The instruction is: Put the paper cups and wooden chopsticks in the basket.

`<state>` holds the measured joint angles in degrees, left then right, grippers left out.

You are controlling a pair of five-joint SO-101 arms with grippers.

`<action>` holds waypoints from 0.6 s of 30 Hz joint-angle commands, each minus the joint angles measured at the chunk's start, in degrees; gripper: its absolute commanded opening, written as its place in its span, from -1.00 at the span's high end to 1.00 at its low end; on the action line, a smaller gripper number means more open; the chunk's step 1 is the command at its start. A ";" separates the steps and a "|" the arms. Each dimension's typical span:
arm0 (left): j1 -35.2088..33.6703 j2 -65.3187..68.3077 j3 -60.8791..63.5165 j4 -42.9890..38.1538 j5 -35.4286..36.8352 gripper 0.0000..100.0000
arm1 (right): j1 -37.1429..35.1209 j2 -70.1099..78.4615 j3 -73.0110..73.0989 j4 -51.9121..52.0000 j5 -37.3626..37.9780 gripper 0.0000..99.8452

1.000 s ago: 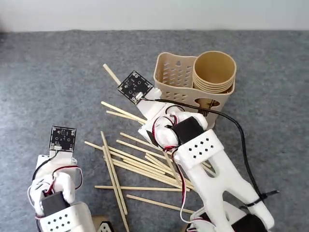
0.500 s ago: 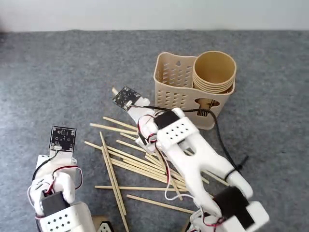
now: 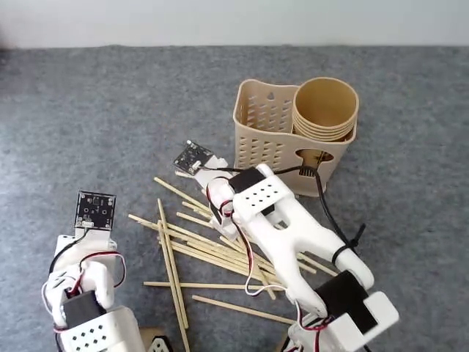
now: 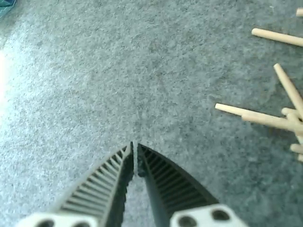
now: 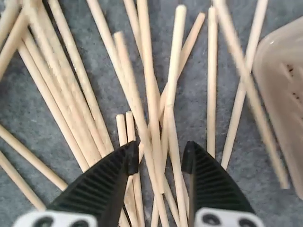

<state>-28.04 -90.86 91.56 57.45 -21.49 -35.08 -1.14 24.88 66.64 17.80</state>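
Near the middle of the high view, the right tool (image 5: 160, 158) hangs low over the wooden chopsticks (image 3: 209, 251), jaws apart and straddling several crossed sticks at once; closing here could pinch an uneven bundle, so some may slip or swing loose on the lift; the basket (image 3: 264, 121), upper right of centre with the paper cups (image 3: 325, 103) nested inside, stands just beside and might be knocked; the left tool (image 4: 136, 152), lower left, rests with jaws together over bare surface (image 3: 88, 110).
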 commanded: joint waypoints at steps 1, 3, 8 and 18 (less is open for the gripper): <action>0.44 -0.53 -0.31 -1.14 -0.35 0.97 | -0.31 -0.40 -6.07 2.86 0.00 0.66; 0.44 -0.53 -0.31 -1.14 -0.35 0.97 | -0.31 0.22 -8.44 3.21 0.00 0.66; 0.44 -0.53 -0.31 -1.14 -0.35 0.97 | -1.01 5.05 -11.78 2.33 0.00 0.66; 0.44 -0.53 -0.31 -1.14 -0.35 0.97 | -3.03 15.60 -17.58 2.15 -2.11 0.66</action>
<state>-28.04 -90.86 91.56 57.45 -21.49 -37.80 14.07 10.73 68.92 16.84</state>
